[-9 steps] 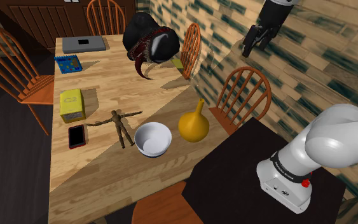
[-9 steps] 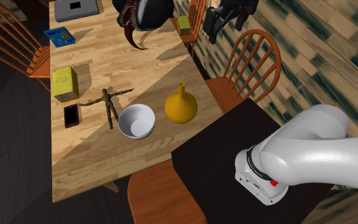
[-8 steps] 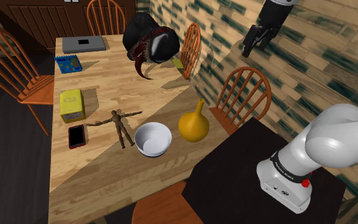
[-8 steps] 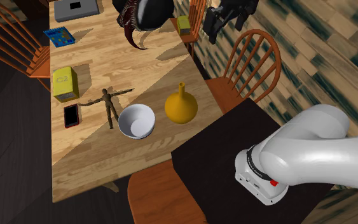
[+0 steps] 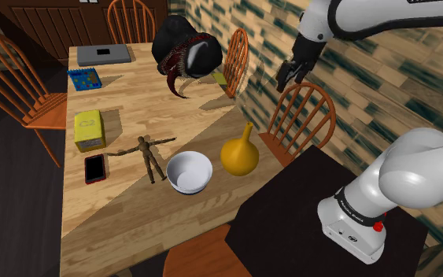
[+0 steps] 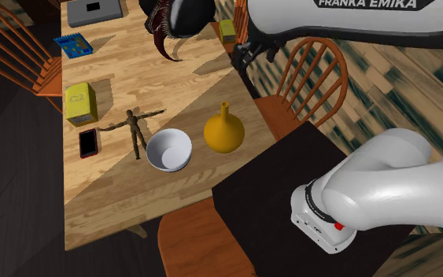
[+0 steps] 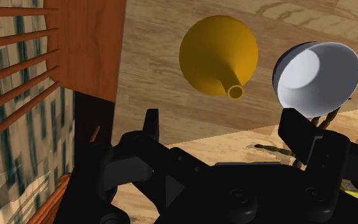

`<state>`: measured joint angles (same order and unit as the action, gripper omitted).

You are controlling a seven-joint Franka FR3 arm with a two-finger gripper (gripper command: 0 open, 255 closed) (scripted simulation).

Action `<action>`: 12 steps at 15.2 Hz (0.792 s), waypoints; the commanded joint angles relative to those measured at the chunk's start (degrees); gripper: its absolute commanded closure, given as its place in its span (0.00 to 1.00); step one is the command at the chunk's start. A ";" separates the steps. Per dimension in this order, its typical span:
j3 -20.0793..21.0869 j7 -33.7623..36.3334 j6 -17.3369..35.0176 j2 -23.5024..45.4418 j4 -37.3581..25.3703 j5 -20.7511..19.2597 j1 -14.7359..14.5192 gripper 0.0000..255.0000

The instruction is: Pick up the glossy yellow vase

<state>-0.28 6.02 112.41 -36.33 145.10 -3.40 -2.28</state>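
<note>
Hand (image 7: 223,127) wide open and empty, vase (image 7: 217,54) ahead and well apart, bowl (image 7: 317,76) just beside vase on bench (image 7: 152,83), chair (image 7: 88,38) near hand

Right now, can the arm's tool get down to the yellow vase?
Probably yes. The tool hangs open up by the chair, and nothing stands over the yellow vase. The white bowl sits close beside it, so that side looks tight.
</note>
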 commanded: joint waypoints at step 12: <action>1.56 0.88 29.02 22.34 5.78 2.84 -3.27 0.00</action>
<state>0.95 6.62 139.39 -15.82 150.87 -0.88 -5.15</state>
